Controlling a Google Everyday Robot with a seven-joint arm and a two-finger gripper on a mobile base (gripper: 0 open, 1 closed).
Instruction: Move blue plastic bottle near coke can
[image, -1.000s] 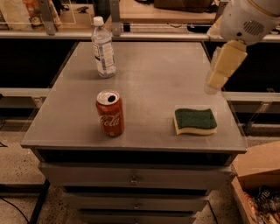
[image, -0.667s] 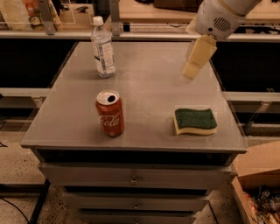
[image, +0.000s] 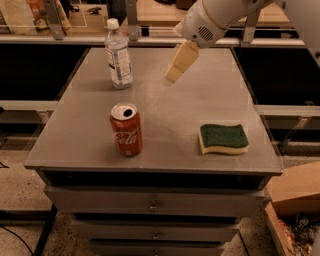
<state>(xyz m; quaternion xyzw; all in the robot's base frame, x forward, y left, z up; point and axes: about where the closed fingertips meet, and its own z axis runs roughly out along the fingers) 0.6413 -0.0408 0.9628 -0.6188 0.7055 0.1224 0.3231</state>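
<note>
The blue plastic bottle (image: 118, 54), clear with a white cap and pale label, stands upright at the back left of the grey table top (image: 165, 105). The coke can (image: 126, 129), red with a silver top, stands upright at the front left, well in front of the bottle. My gripper (image: 176, 72) hangs from the white arm above the back middle of the table, to the right of the bottle and apart from it. It holds nothing that shows.
A green and yellow sponge (image: 223, 138) lies at the front right of the table. Drawers sit below the table top. A cardboard box (image: 295, 205) stands on the floor at the right. Shelves with clutter run behind the table.
My gripper has moved left across the back of the table, from the right edge toward the bottle. Bottle, can and sponge have not moved.
</note>
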